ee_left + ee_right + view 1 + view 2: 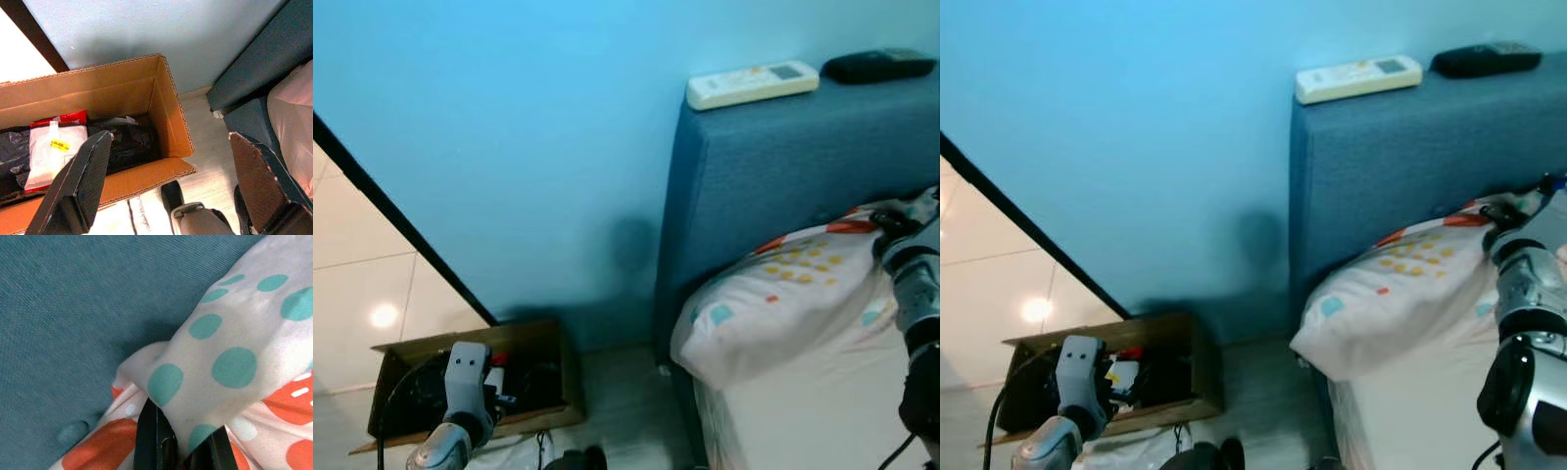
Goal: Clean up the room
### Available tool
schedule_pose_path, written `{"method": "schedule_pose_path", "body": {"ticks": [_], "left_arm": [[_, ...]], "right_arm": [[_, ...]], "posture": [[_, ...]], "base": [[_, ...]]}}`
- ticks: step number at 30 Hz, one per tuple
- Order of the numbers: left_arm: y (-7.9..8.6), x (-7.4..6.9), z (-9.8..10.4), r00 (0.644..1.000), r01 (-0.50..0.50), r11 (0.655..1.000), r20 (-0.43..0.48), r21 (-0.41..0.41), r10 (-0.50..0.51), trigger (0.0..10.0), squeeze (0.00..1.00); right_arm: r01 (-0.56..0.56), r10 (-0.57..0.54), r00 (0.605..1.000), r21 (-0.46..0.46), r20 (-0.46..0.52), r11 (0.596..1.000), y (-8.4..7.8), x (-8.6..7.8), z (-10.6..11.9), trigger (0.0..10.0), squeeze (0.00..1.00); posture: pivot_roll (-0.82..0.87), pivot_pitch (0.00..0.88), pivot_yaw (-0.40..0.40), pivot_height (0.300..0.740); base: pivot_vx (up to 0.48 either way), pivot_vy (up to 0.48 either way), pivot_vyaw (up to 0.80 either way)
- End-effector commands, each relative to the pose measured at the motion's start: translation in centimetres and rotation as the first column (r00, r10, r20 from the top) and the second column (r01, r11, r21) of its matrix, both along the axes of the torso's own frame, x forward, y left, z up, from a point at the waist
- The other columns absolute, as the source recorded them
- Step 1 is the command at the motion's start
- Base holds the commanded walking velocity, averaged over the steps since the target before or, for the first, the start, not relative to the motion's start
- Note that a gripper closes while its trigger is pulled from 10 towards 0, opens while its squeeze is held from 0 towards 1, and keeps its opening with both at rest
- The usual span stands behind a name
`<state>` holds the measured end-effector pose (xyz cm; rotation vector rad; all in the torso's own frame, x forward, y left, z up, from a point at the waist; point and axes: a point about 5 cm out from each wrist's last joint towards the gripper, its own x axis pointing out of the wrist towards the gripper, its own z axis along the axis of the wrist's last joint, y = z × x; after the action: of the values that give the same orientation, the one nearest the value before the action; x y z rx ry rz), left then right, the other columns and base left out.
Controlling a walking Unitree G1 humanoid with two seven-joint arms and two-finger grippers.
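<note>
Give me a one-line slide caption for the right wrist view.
Right pincer pinching a fold of the polka-dot pillow against the blue headboard.

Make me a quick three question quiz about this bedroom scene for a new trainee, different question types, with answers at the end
1. True or false: the right gripper is pinching a fold of the spotted pillow at the blue headboard.
2. What lies on top of the headboard? A) a white remote and a black remote; B) a lamp; C) a folded towel.
3. Fill in: the left gripper is open above the cardboard ____ on the floor beside the bed.

Key
1. True: its fingers are closed on the pillow fabric.
2. A.
3. box; it holds a white packet and dark bags.
</note>
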<state>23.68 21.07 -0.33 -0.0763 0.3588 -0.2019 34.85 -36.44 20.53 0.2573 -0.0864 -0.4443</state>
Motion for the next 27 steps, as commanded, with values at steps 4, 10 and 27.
{"method": "schedule_pose_path", "body": {"ticks": [4,10,27], "left_arm": [[1.3,-2.0,-0.4,0.999,0.005,1.0,-0.048,0.028,-0.003,10.0,0.0],[1.5,-3.3,-0.7,0.997,0.01,0.999,-0.078,0.037,-0.007,10.0,0.0],[1.6,-4.2,-0.3,0.993,0.011,0.999,-0.118,0.045,-0.006,10.0,0.0]], "right_arm": [[0.011,-0.016,0.984,0.031,0.18,0.999,-1.1,0.0,4.1,10.0,0.0],[0.036,-0.044,0.956,0.034,0.29,0.999,-2.4,-0.7,7.2,10.0,0.0],[0.139,-0.128,0.95,-0.02,0.285,0.99,-5.6,-3.3,8.2,10.0,0.0]], "posture": [[0.19,0.307,0.092,0.74],[0.19,0.322,0.096,0.74],[0.19,0.324,0.099,0.74]], "base": [[0.0,0.0,0.0],[0.0,0.0,0.0],[0.0,0.0,0.0]]}}
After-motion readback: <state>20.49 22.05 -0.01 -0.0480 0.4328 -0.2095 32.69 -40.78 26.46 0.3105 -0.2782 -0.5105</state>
